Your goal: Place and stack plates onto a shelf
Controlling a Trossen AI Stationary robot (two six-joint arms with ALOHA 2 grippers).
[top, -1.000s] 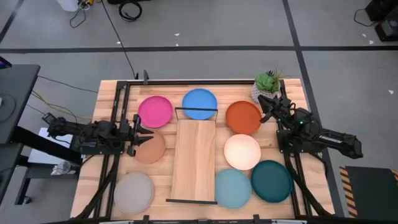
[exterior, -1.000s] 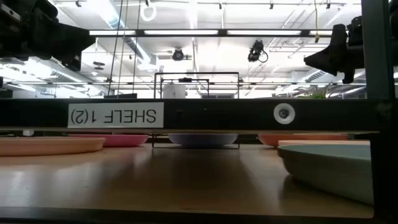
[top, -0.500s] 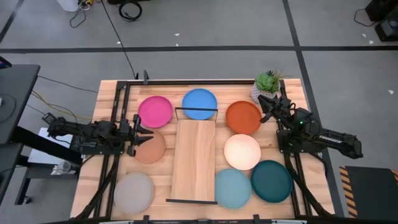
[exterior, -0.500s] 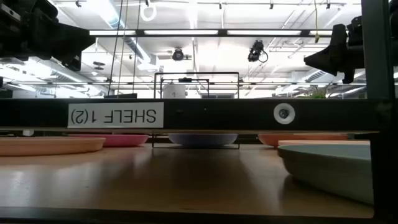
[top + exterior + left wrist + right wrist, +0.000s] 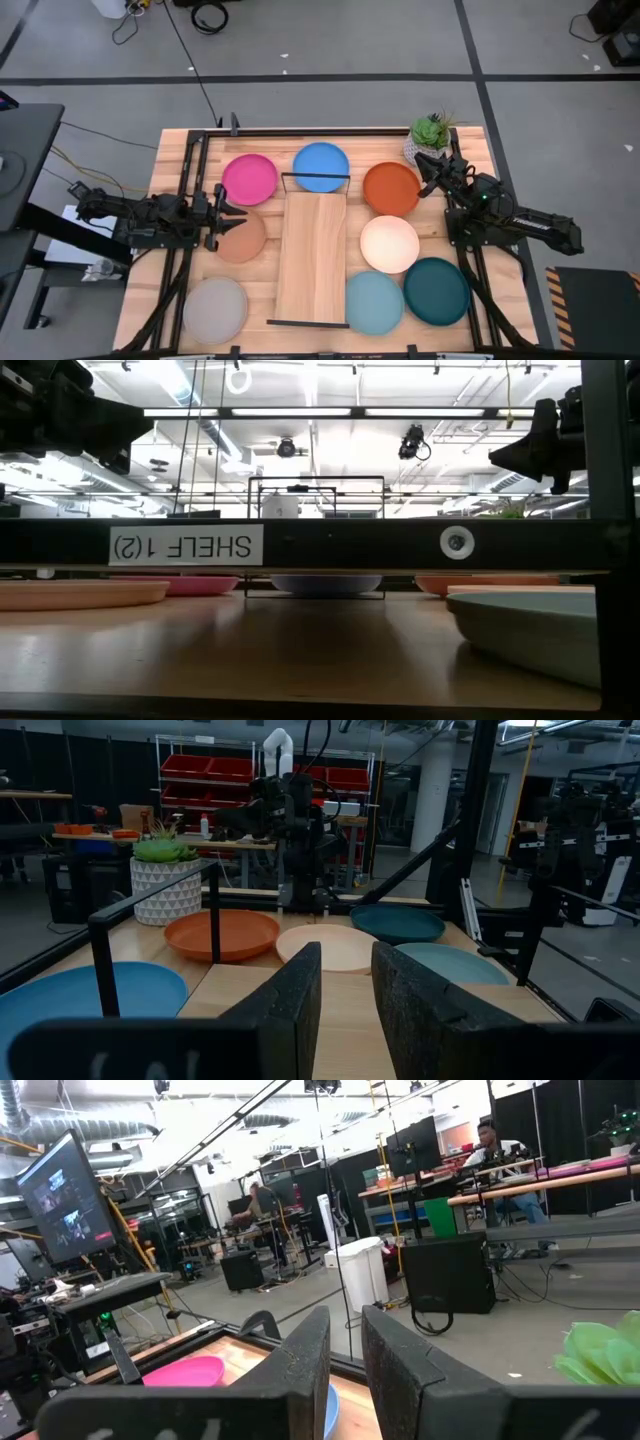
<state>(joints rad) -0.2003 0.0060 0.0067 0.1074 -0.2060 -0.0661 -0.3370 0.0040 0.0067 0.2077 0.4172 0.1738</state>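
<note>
Eight plates lay on the table around the shelf, which ran down the middle of the high view with none on it, so I judged the task unstarted. Pink plate, blue plate and orange plate sat across the top; tan plate and grey plate at left; cream plate, light blue plate and teal plate at lower right. Left gripper, by the tan plate, and right gripper, by the orange plate, were slightly parted, grasping nothing.
</note>
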